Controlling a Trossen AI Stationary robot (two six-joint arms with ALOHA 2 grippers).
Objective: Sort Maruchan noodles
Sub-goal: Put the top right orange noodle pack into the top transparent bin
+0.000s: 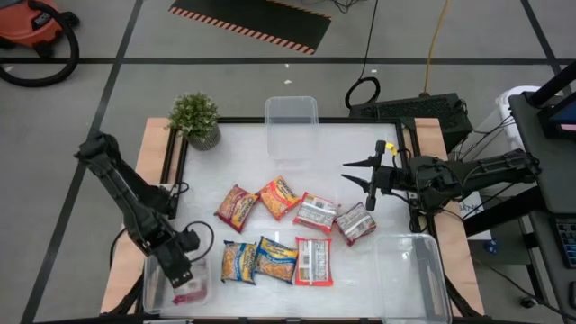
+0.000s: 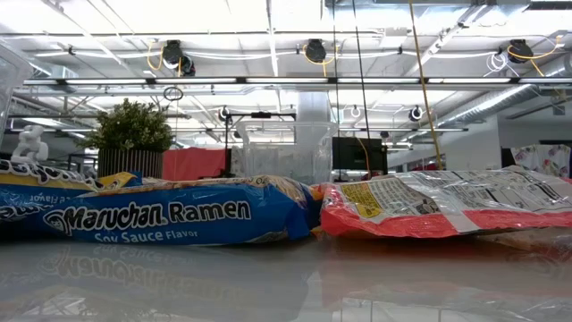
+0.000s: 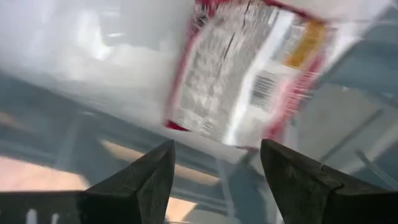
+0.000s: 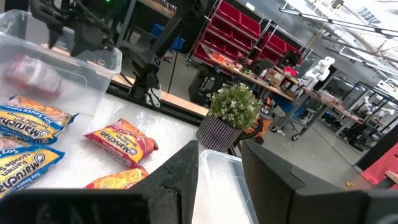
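Several Maruchan noodle packets lie flat mid-table: two red-orange [image 1: 236,207] [image 1: 279,196], two yellow-blue [image 1: 238,261] [image 1: 274,258], three red-and-white [image 1: 315,213] [image 1: 355,222] [image 1: 313,261]. Another red-and-white packet [image 3: 249,68] lies in the clear bin [image 1: 155,286] at the near left corner. My left gripper [image 1: 184,274] hangs open over that bin, pointing steeply down, its fingers [image 3: 149,177] above and clear of the packet. My right gripper [image 1: 353,175] is held level above the table's right half, pointing left, open with nothing between its fingers [image 4: 186,177].
An empty clear bin [image 1: 291,121] stands at the far edge, centre. A larger clear bin [image 1: 416,274] sits at the near right corner. A potted plant [image 1: 195,119] stands at the far left corner. Bare table lies between the packets and the far bin.
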